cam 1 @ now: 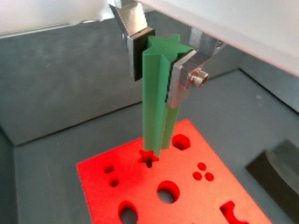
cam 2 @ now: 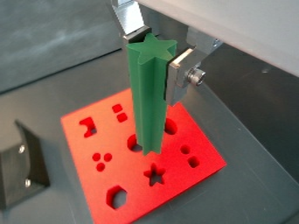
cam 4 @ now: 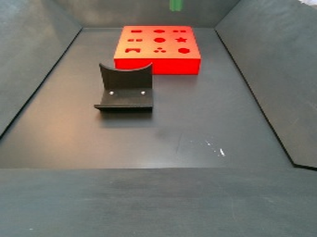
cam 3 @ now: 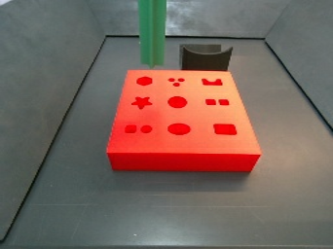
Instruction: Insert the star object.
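My gripper [cam 1: 160,63] is shut on the top end of the star object [cam 1: 156,105], a long green ridged peg that hangs upright between the silver fingers; both also show in the other wrist view, gripper [cam 2: 156,54] and peg [cam 2: 147,96]. The peg's lower end hovers above the red block [cam 1: 198,188], close over its star hole [cam 1: 149,161]. In a side view the peg [cam 3: 152,34] hangs above the block's [cam 3: 182,146] far edge, with the star hole [cam 3: 142,101] at the left. The gripper is out of frame in both side views. In a side view only the peg's tip [cam 4: 177,5] shows above the block [cam 4: 158,63].
A dark grey curved holder [cam 3: 204,56] stands just behind the block; it also shows in a side view [cam 4: 125,90] and in both wrist views [cam 1: 281,171] [cam 2: 21,166]. Grey sloped bin walls [cam 3: 65,97] surround the dark floor [cam 4: 161,139].
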